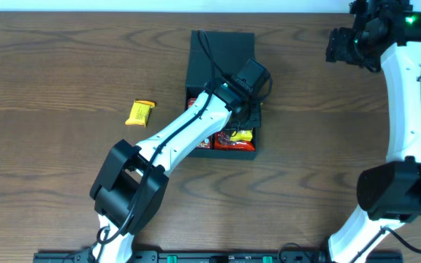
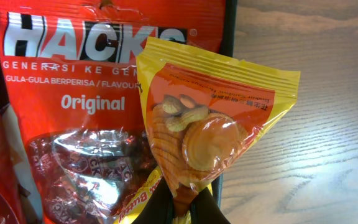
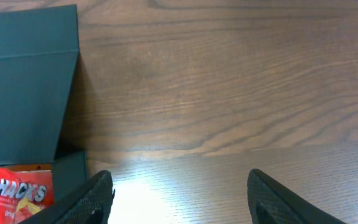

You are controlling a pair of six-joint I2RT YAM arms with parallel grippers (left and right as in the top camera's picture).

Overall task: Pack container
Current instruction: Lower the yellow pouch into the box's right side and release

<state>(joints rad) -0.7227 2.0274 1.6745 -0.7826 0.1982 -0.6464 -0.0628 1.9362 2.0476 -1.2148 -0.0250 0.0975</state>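
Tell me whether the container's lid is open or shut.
Open. The lid lies folded back beyond the container; its red Hacks packet shows uncovered under the left hand's yellow packet.

A red candy packet reads "HACKS" in white, with "GENERASI KE GEN…", "GULA-GULA BERPERISA / FLAVOUR…" and "Original" beneath. The yellow snack packet in front carries red fine print too small to read.
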